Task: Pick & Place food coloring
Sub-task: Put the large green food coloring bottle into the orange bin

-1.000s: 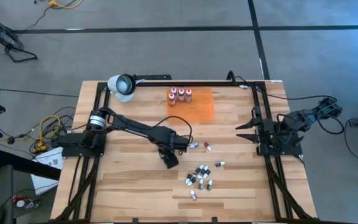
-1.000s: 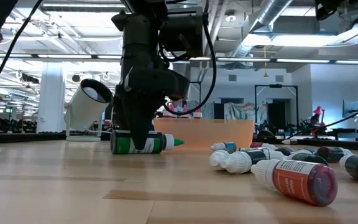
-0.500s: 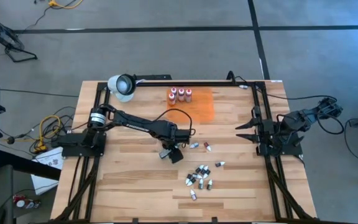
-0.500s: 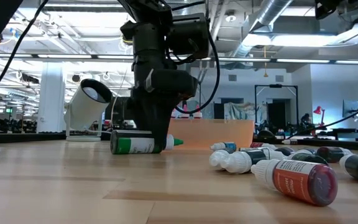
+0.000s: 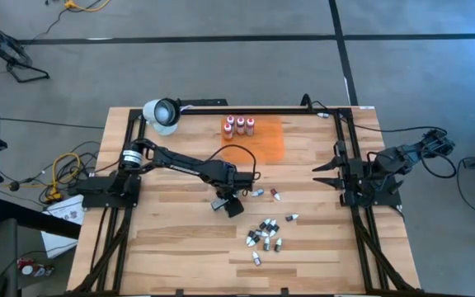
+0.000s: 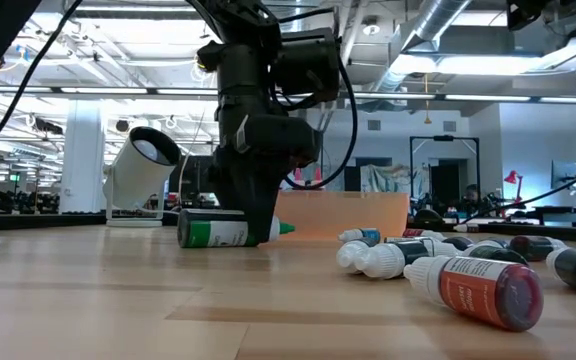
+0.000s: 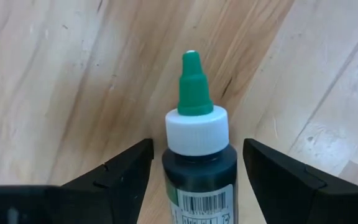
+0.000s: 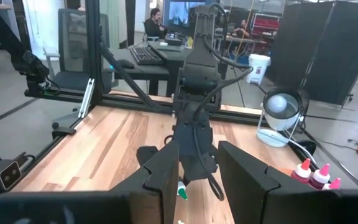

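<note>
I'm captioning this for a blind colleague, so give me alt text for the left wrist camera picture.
A green-tipped food coloring bottle with a white cap lies on the wooden table, its nozzle pointing away from the camera. The left gripper straddles it with its two dark fingers open, one on each side, with gaps showing between them and the bottle.

Lower body of the green-tipped bottle cut off at the left wrist view's edge.
</note>
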